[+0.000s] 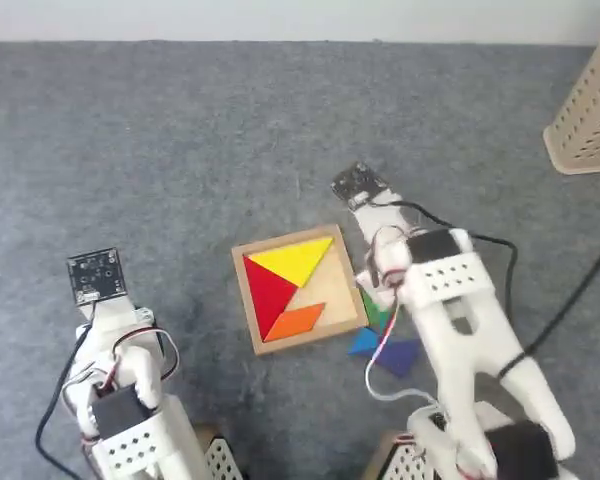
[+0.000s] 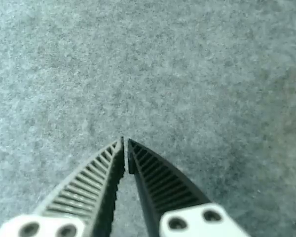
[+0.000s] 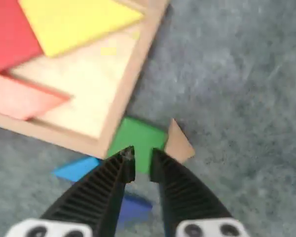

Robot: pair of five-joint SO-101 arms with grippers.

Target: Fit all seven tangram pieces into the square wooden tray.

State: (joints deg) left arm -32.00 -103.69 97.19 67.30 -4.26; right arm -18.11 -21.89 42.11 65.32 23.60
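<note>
The square wooden tray point(image 1: 242, 262) lies mid-table on grey carpet and holds a yellow triangle point(image 1: 293, 261), a red triangle point(image 1: 266, 292) and an orange piece point(image 1: 298, 322). Its right part is bare wood point(image 3: 89, 84). Just outside the tray's right edge lie a green square point(image 3: 138, 139), a tan triangle point(image 3: 178, 143), a blue piece point(image 3: 77, 168) and a purple piece point(image 1: 401, 355). My right gripper point(image 3: 142, 159) hovers over the green square with a narrow gap between its fingers and nothing held. At the lower left my left gripper point(image 2: 125, 143) is shut and empty over bare carpet.
A beige perforated container point(image 1: 586, 105) stands at the far right edge. Open carpet stretches behind and to the left of the tray. A cable point(image 1: 500, 250) loops off the right arm point(image 1: 450, 300).
</note>
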